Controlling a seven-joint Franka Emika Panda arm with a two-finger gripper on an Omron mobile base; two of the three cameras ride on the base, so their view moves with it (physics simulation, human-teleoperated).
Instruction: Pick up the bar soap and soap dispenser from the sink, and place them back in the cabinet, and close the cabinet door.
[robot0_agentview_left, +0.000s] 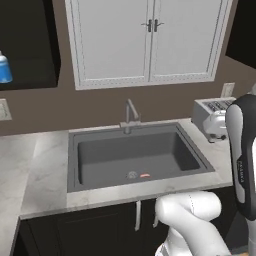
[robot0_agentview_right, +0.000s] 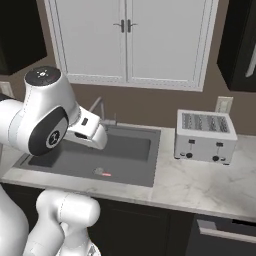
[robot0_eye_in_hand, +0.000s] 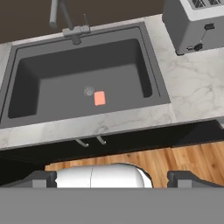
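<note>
Hovering high above the counter, with the gripper (robot0_eye_in_hand: 111, 179) spread fully apart and holding nothing; the two dark tips stand far from each other at the bottom of the hand view.

Lying flat on the floor of the sink (robot0_eye_in_hand: 157, 87), just beside the round drain (robot0_eye_in_hand: 89, 91) and apart from it by a thin gap: the bar soap (robot0_eye_in_hand: 99, 98), a small orange-red rectangle. Seen also as a thin red line near the drain in the left base view (robot0_agentview_left: 145, 175) and in the right base view (robot0_agentview_right: 106, 174).

Standing already inside the dark cabinet (robot0_agentview_left: 30, 45) at the upper left, the soap dispenser (robot0_agentview_left: 4, 68), blue with a white top, partly cut by the picture edge. Cannot tell from here how the cabinet door stands.

Judging the soap: probably light, stiff, very low and maybe slippery. Best to take hold across the short sides, coming straight down, with the tips reaching almost to the basin floor. Too shallow a grip could push it away or let it slide out. Enough room around it, only the drain close on one side.

Also present: the grey faucet (robot0_agentview_left: 131, 114) behind the basin, and the toaster (robot0_agentview_right: 206, 136) on the counter to the right, well apart from the soap.
</note>
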